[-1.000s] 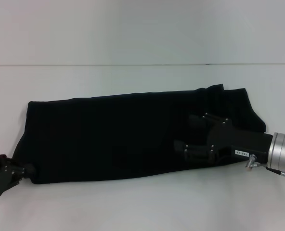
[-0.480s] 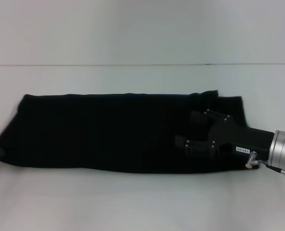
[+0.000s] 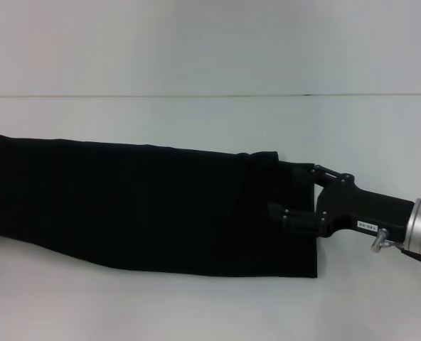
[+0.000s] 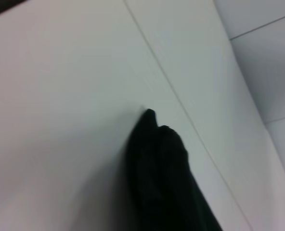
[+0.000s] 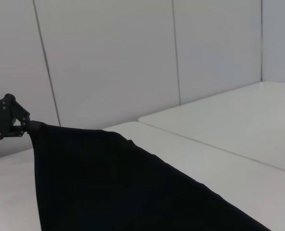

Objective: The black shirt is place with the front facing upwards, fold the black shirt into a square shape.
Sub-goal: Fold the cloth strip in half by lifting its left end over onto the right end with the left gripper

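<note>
The black shirt (image 3: pixel 139 206) is stretched out as a long band, plain black side showing, from the head view's left edge to the right of centre. My right gripper (image 3: pixel 299 202) is open at its right end. My left gripper is out of the head view past the left edge. It shows far off in the right wrist view (image 5: pixel 7 124), shut on the shirt's (image 5: pixel 109 183) other end, with the cloth between the two. The left wrist view shows only a bunched tip of the shirt (image 4: pixel 157 178). The lettering is hidden.
The white table (image 3: pixel 196 305) lies under the shirt, and its far edge meets a white wall (image 3: pixel 210 42). White wall panels (image 5: pixel 109 57) stand behind the table in the right wrist view.
The shirt has shifted left and kept about the same length and width. My left gripper has left the head view on the left. My right gripper has stayed about where it was.
</note>
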Robot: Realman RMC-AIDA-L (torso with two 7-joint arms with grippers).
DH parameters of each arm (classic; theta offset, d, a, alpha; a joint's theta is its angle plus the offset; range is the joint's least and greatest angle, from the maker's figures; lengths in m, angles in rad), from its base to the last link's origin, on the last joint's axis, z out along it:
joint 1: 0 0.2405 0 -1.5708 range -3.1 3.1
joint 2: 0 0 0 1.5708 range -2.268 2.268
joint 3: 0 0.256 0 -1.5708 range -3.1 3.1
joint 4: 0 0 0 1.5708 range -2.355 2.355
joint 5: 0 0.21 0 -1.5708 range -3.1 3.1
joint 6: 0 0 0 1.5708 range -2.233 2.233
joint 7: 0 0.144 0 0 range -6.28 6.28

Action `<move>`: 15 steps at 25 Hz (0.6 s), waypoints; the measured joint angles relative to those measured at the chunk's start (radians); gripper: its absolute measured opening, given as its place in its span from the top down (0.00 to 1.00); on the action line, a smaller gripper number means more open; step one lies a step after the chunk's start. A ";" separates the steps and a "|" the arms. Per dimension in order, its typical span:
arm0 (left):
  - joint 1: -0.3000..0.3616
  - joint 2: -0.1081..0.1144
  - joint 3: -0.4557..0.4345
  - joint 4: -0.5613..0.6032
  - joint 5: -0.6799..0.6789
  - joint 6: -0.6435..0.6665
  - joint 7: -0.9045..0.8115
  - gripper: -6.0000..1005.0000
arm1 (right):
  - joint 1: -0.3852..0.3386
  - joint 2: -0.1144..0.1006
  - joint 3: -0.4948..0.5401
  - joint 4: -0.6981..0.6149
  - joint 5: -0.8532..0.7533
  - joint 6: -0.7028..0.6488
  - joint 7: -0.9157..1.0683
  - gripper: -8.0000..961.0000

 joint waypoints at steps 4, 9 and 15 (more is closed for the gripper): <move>-0.044 -0.003 0.001 -0.005 -0.024 0.073 0.006 0.94 | -0.017 -0.002 0.038 0.000 0.000 0.001 0.000 0.02; -0.122 -0.014 0.006 -0.008 -0.081 0.159 0.011 0.94 | -0.060 -0.006 0.098 -0.009 0.000 -0.008 0.004 0.02; -0.317 -0.079 0.057 -0.010 -0.105 0.213 0.015 0.94 | -0.112 -0.013 0.158 -0.015 0.000 -0.029 0.009 0.02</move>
